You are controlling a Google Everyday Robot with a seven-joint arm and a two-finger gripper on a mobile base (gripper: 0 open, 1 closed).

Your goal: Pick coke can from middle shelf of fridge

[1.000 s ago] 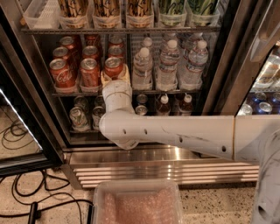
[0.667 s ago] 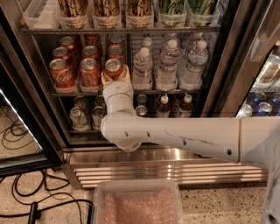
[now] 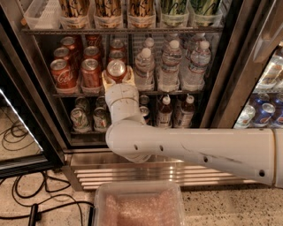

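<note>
The fridge [image 3: 230, 66] stands open in the camera view. Its middle shelf [image 3: 75, 93] holds lanes of red coke cans on the left and clear water bottles [image 3: 170, 66] on the right. My gripper [image 3: 118, 75] reaches in from below at the front of the third can lane. Its cream fingers [image 3: 106, 78] sit tight on both sides of the front coke can [image 3: 116, 68], which is held upright just above the shelf. Other coke cans [image 3: 62, 74] stand to its left and behind it.
The top shelf holds tall drink cans. The lower rack holds green-and-white cans [image 3: 79, 119] and small bottles [image 3: 164, 112]. A neighbouring cooler with blue cans [image 3: 265, 112] is at right. A clear bin [image 3: 137, 205] and floor cables [image 3: 17, 137] lie below.
My arm has shifted slightly right and higher. The gripper stays around the same front coke can, which has risen with it.
</note>
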